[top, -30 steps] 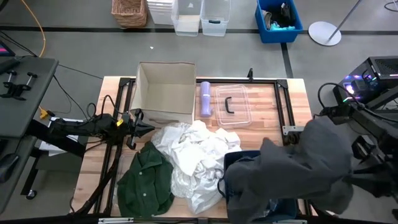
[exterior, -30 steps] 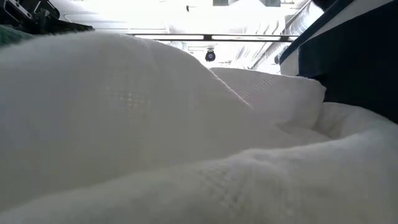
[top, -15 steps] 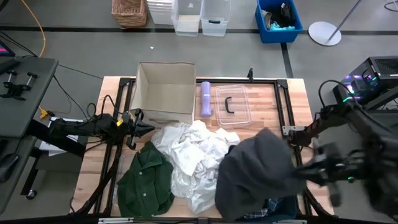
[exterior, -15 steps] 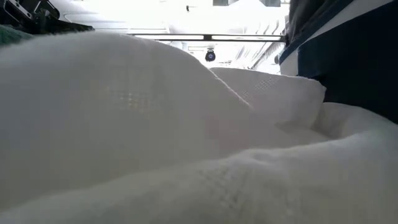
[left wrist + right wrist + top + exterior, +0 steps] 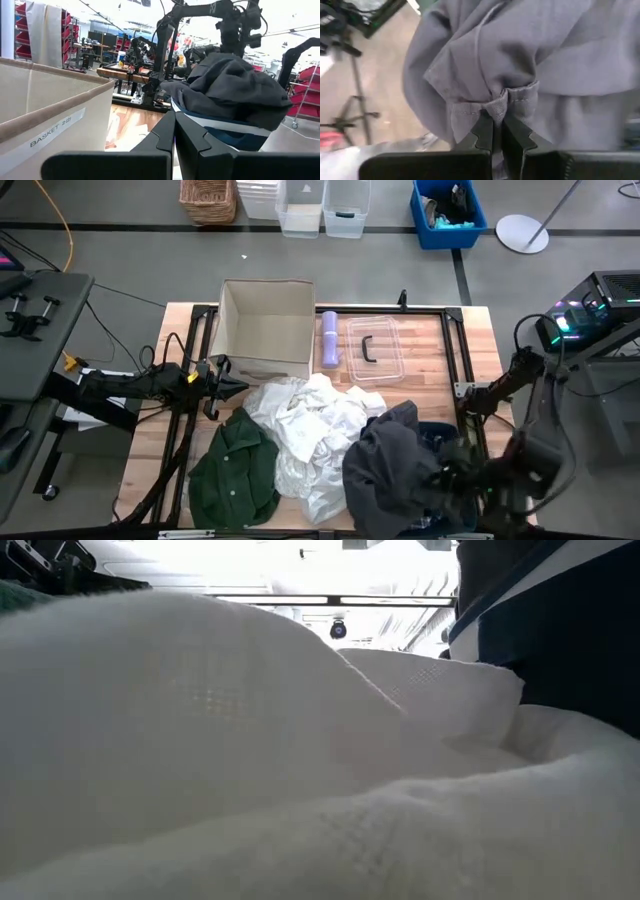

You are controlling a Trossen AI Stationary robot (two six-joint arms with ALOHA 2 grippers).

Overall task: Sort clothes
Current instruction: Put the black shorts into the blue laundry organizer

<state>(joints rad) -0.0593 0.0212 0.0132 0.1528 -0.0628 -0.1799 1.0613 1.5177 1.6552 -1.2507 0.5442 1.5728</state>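
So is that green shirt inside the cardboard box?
No, the green shirt lies flat on the table, outside the box, beside the white cloth.

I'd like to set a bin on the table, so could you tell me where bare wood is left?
Bare wood shows right of the clear lid, toward the table's far right corner, and in a strip left of the green shirt. The near middle is crowded: white fabric, then the grey garment pinched in the right gripper. The cardboard box fills the far left.

Lying on the worktop (image 5: 470,340): one green shirt (image 5: 237,472), one dark blue basket with a grey garment (image 5: 390,470) in and over it, one white heap (image 5: 315,425), one box (image 5: 266,328), one clear lid (image 5: 373,348), one purple roll (image 5: 330,339).
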